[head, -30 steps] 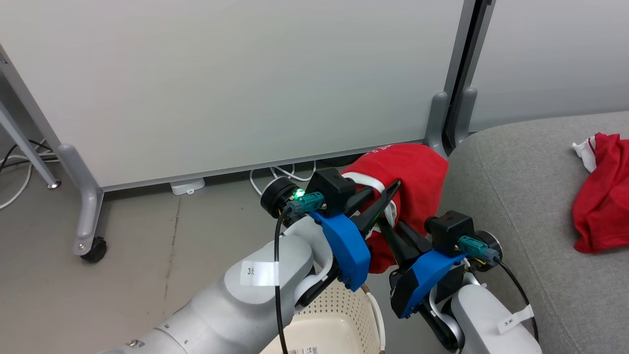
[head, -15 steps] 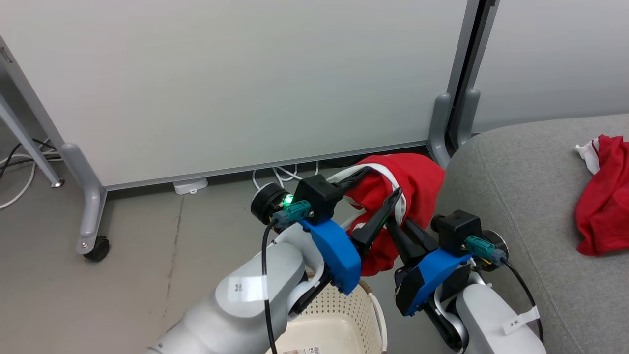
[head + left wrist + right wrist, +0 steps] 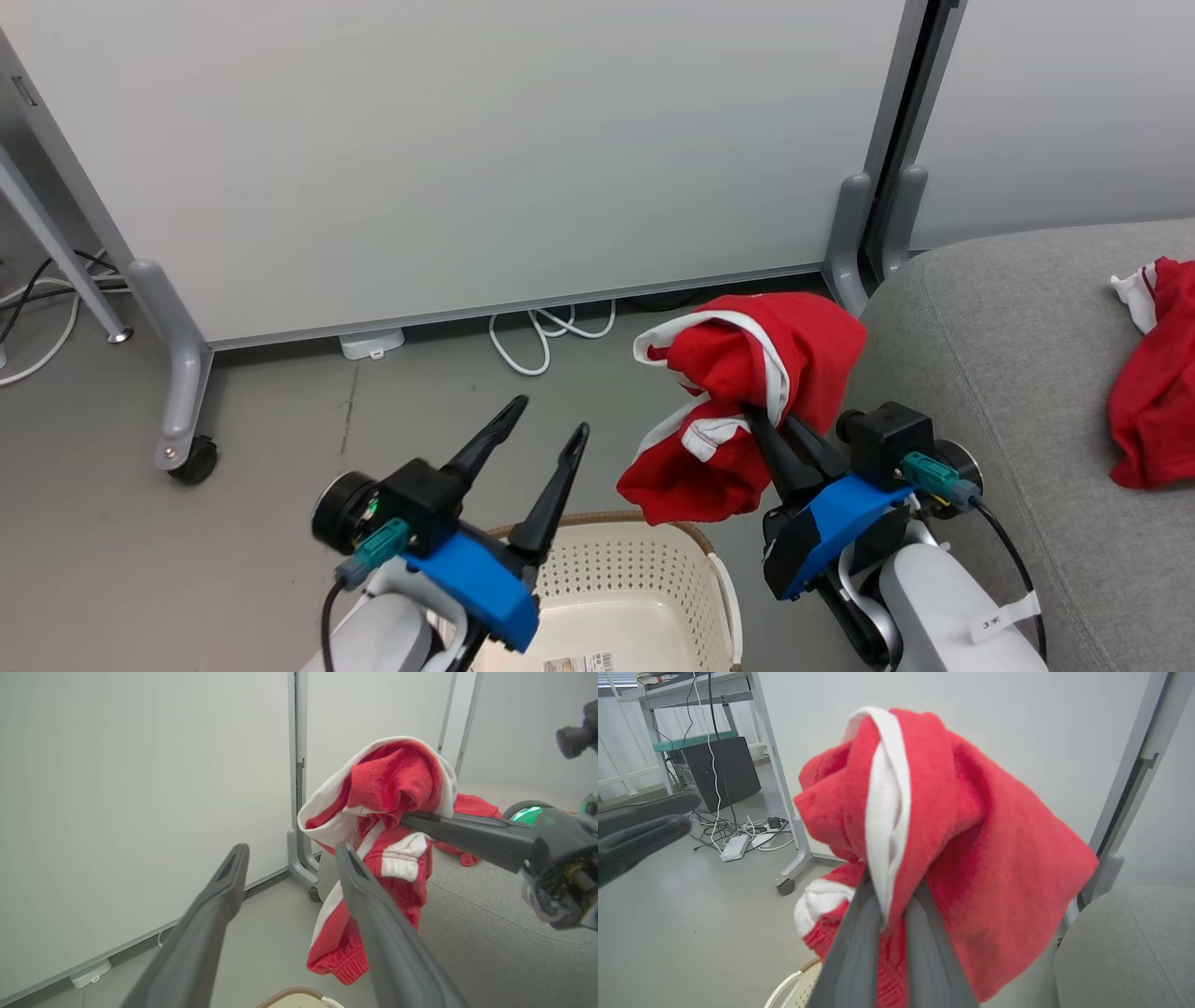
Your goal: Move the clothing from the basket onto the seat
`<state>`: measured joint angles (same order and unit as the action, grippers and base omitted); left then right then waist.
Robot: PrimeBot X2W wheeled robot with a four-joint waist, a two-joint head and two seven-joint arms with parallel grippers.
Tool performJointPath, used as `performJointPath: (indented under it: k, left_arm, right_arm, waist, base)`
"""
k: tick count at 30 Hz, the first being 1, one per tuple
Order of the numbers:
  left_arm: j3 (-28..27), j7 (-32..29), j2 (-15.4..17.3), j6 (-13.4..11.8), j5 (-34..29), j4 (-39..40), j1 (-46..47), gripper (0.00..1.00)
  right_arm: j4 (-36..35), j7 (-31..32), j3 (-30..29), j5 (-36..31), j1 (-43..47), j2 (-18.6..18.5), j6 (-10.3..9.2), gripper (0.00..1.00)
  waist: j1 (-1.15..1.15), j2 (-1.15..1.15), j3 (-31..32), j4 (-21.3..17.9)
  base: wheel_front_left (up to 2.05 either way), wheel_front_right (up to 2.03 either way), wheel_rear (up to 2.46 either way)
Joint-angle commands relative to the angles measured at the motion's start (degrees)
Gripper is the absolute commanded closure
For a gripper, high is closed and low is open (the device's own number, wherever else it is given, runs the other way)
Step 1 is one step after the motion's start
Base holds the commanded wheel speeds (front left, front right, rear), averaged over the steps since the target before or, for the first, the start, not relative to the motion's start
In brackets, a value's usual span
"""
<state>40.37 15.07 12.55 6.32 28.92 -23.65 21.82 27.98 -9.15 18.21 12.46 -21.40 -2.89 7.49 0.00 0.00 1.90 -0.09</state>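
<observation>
left gripper (image 3: 549,415): fingers spread wide, holding nothing, near the basket.
basket (image 3: 644,571): on the floor (image 3: 280,485), low in the middle.
red cloth (image 3: 747,359): bunched up, hangs in the air just beside the seat.
right gripper (image 3: 752,413): fingers pressed together, pinching the red cloth.
seat (image 3: 1008,355): big and grey, on the right.
other cloth (image 3: 1153,411): lies on the seat, far right.

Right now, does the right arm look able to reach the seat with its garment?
Probably yes: the right hand, shut on the red garment, hangs beside the seat, with nothing between them.
</observation>
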Motion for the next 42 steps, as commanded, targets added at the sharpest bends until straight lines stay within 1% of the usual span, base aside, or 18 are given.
performJointPath:
  k: [1, 7, 12, 19, 24, 31, 42]
  left_arm:
    - [-3.06, 0.16, 0.94, -0.35, -1.72, 1.88, -3.44, 0.00]
    - [-10.37, 0.16, 1.97, 0.07, -5.93, 5.61, -10.98, 0.00]
    - [-14.37, 0.16, 0.61, 0.38, -8.05, 6.60, -14.21, 0.00]
    - [-16.38, 0.15, -1.03, 0.90, -9.84, 6.22, -15.54, 0.00]
    - [-16.78, 0.15, -1.51, 1.26, -10.47, 5.72, -15.61, 0.00]
    - [-16.37, 0.15, -1.22, 1.32, -10.21, 5.89, -15.42, 0.00]
    - [-14.36, 0.15, -1.34, 1.19, -9.85, 6.39, -13.40, 0.00]
  right_arm:
    - [-0.58, 0.16, -0.35, -0.45, 0.97, 0.00, 0.01, 1.00]
    - [-1.44, 0.57, -1.83, -1.10, 1.76, 0.00, 0.01, 1.00]
    - [-2.26, 0.97, -3.02, -1.63, 1.82, 0.00, 0.01, 1.00]
    - [-2.76, 1.15, -3.31, -1.42, 2.21, 0.01, 0.01, 1.00]
    - [-2.98, 1.14, -3.41, -1.09, 2.35, 0.01, 0.01, 1.00]
    - [-3.09, 1.13, -4.18, -1.37, 1.76, 0.00, 0.02, 1.00]
    - [-3.29, 0.50, -5.37, -1.64, 1.28, 0.01, 0.02, 1.00]
  waist:
    - [0.00, 0.00, -0.09, 0.04]
    - [0.00, 0.00, -0.42, 0.73]
    - [0.00, 0.00, -0.73, 1.25]
    - [0.00, 0.00, -0.86, 1.14]
    - [0.00, 0.00, -0.99, 0.09]
    - [0.00, 0.00, -1.83, -3.95]
    - [0.00, 0.00, -3.82, -14.87]
  base:
    - [0.00, 0.00, 0.00]
    - [0.00, 0.00, 0.00]
    - [0.00, 0.00, 0.00]
    - [0.00, 0.00, 0.00]
    - [0.00, 0.00, 0.00]
    - [0.00, 0.00, 0.00]
    - [0.00, 0.00, 0.00]
